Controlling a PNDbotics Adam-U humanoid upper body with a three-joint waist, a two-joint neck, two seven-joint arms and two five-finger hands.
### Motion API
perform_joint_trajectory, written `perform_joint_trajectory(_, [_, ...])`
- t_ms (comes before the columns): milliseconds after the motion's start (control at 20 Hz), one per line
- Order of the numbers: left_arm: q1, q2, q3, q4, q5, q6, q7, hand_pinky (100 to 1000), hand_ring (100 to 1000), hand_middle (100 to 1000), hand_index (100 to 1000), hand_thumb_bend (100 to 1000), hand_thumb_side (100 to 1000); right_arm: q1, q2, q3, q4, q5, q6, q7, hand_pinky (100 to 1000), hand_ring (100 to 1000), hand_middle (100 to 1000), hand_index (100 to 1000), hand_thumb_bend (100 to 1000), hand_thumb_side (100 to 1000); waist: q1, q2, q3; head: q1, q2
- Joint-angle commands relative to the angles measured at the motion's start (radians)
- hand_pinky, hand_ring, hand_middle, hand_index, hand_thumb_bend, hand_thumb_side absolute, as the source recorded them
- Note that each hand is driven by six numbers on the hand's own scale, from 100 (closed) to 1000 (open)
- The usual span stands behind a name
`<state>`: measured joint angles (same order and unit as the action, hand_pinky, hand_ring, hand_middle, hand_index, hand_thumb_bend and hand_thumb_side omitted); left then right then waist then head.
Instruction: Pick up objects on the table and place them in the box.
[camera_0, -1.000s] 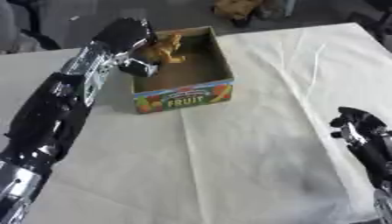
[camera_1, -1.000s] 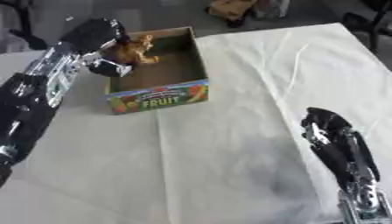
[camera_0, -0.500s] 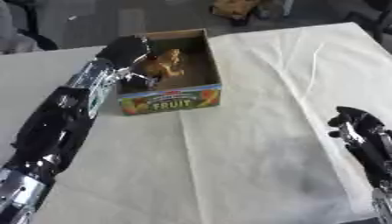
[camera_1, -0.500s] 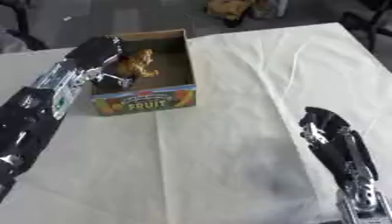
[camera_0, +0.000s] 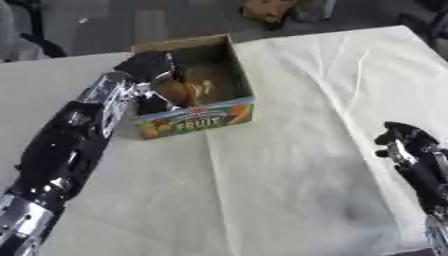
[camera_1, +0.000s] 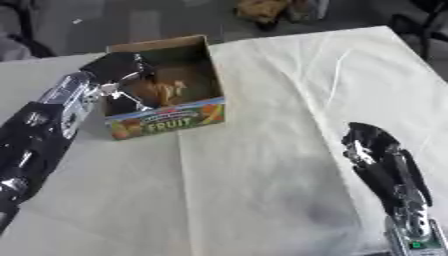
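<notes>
An open cardboard box with a colourful FRUIT label on its front wall stands at the upper left of the white-clothed table. My left arm comes in from the lower left, and my left hand reaches over the box's left wall. Its fingers are opening round an orange-brown toy that sits low inside the box. My right hand hovers at the lower right edge of the table, fingers relaxed and holding nothing, far from the box.
The white cloth has creases running from the far right towards the middle. A brown object lies beyond the table's far edge. The table's right edge is beside my right hand.
The camera has not moved. My left hand has gone lower into the box with the toy. My right hand has stayed put.
</notes>
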<state>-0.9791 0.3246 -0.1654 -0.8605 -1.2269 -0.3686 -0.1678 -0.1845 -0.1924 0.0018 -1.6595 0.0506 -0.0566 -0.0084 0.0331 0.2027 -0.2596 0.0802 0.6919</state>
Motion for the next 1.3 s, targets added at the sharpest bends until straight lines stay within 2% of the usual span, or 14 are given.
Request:
perform_joint_trajectory(50, [-0.026,0.023,0.007,-0.027,0.026,-0.004,-0.038,622,662,634,710,733,367,-0.007,-0.008,-0.003,-0.019,0.004,0.0,0.002,632,711,587,779,100,503,-0.003,-0.019,-0.002,-0.001,-0.009])
perform_joint_trajectory(200, [-0.025,0.028,0.018,-0.041,0.073,-0.003,-0.041,636,682,652,735,769,325,-0.008,-0.008,-0.004,-0.019,0.004,0.0,0.001,633,711,587,779,100,502,-0.002,-0.02,-0.001,-0.003,-0.01])
perform_joint_trajectory(250, [-0.024,0.03,0.022,-0.046,0.097,-0.001,-0.036,641,690,659,743,761,305,-0.007,-0.008,-0.005,-0.019,0.004,0.0,0.001,633,711,587,779,100,502,-0.002,-0.021,0.0,-0.003,-0.009])
perform_joint_trajectory(350, [-0.022,0.037,0.03,-0.056,0.155,0.007,-0.015,648,691,658,741,731,319,-0.007,-0.008,-0.005,-0.018,0.004,0.0,0.0,633,711,587,779,100,502,-0.002,-0.023,0.001,-0.004,-0.009])
perform_joint_trajectory(550, [-0.007,0.053,0.044,-0.096,0.318,0.033,0.028,645,671,633,732,583,315,-0.005,-0.008,-0.008,-0.018,0.005,0.001,-0.001,633,711,587,779,100,504,-0.001,-0.027,0.008,-0.008,-0.005])
perform_joint_trajectory(750, [0.023,0.089,0.04,-0.197,0.517,0.065,0.032,638,658,620,726,540,304,-0.001,-0.01,-0.011,-0.017,0.007,0.001,-0.004,633,711,587,779,100,502,0.001,-0.031,0.017,-0.014,-0.001])
perform_joint_trajectory(1000, [0.073,0.135,0.036,-0.35,0.691,0.115,0.012,626,639,605,721,496,285,0.002,-0.012,-0.014,-0.016,0.008,0.001,-0.007,633,711,587,779,100,501,0.0,-0.035,0.03,-0.023,0.001])
perform_joint_trajectory(1300, [0.171,0.168,0.065,-0.514,0.917,0.182,0.042,599,606,573,712,378,275,0.007,-0.015,-0.019,-0.015,0.009,0.001,-0.012,633,710,586,779,100,498,-0.002,-0.043,0.049,-0.029,0.001])
